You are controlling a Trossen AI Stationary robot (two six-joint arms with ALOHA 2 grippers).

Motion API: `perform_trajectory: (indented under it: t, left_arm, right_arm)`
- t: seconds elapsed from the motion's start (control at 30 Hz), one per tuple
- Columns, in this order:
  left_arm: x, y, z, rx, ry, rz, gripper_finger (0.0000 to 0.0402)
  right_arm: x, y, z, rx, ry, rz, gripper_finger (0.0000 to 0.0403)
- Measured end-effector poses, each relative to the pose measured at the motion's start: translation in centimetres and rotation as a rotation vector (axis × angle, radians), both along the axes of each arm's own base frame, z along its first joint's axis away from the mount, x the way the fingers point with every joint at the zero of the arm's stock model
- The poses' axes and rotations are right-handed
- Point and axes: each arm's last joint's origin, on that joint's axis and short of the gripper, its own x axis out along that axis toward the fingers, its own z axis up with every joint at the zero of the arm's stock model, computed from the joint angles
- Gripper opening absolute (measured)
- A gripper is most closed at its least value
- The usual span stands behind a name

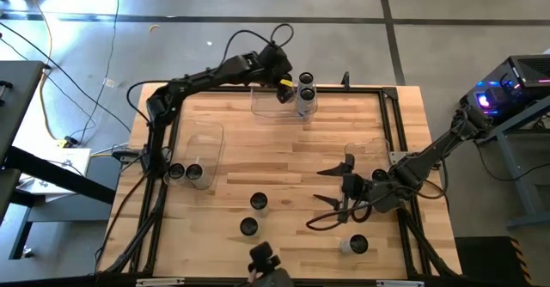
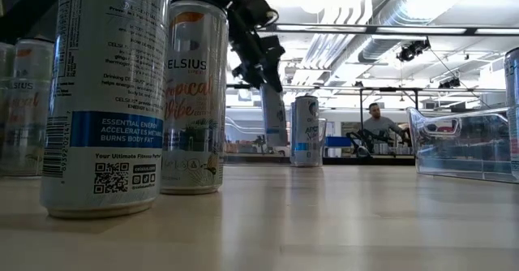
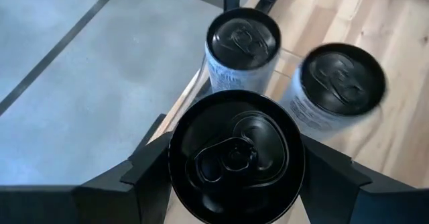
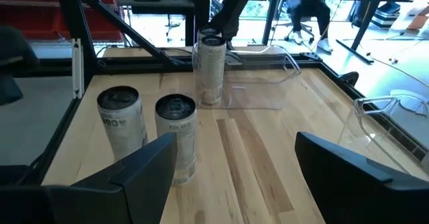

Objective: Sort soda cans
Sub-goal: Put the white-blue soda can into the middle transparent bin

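L end effector [image 3: 234,177] grips cylindrical can [image 3: 236,155] — glossy black top.

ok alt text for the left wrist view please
Left hand grips a can seen from above, its dark top and pull tab filling the lower centre, one finger on either side. Past it two more cans stand upright at the wooden table's edge, with grey floor beyond.

The held can [image 3: 236,158] is cut off below in the left wrist view. 1 neighbouring can [image 3: 337,86] is blurred there.
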Motion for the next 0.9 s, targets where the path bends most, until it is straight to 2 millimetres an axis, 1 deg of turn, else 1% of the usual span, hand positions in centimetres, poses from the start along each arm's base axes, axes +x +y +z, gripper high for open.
perform_trajectory:
  t: [0.2, 0.3, 0.43, 0.5, 0.57, 0.73, 0.9]
  left_arm:
    - [0.9, 0.5, -1.7, -0.002, 0.006, 0.0, 0.0242]
    - [1.1, 0.8, -1.9, 0.003, -0.001, 0.002, 0.0244]
    - [1.5, 1.0, -2.1, 0.027, -0.023, -0.001, 0.0274]
    - [1.8, 1.2, -2.4, 0.035, -0.039, -0.001, 0.0282]
    - [1.8, 1.2, -2.5, 0.023, -0.043, -0.006, 0.0284]
    - [2.3, 1.4, -4.0, -0.013, -0.027, -0.014, 0.0284]
    - [2.3, 1.4, -4.1, -0.017, -0.026, -0.02, 0.0285]
  right_arm:
    - [-0.1, -0.1, -0.2, 0.015, 0.016, -0.01, 0.0299]
    - [-0.1, -0.1, -0.2, 0.016, 0.016, -0.011, 0.0299]
    - [-0.1, -0.1, -0.2, 0.016, 0.017, -0.01, 0.0299]
    - [-0.1, -0.1, -0.3, 0.015, 0.018, -0.01, 0.0299]
    - [-0.1, -0.1, -0.3, 0.014, 0.019, -0.01, 0.0299]
    - [-0.1, -0.1, -0.3, 0.018, 0.019, -0.011, 0.0299]
    - [-0.1, -0.1, -0.3, 0.032, 0.019, -0.018, 0.0299]
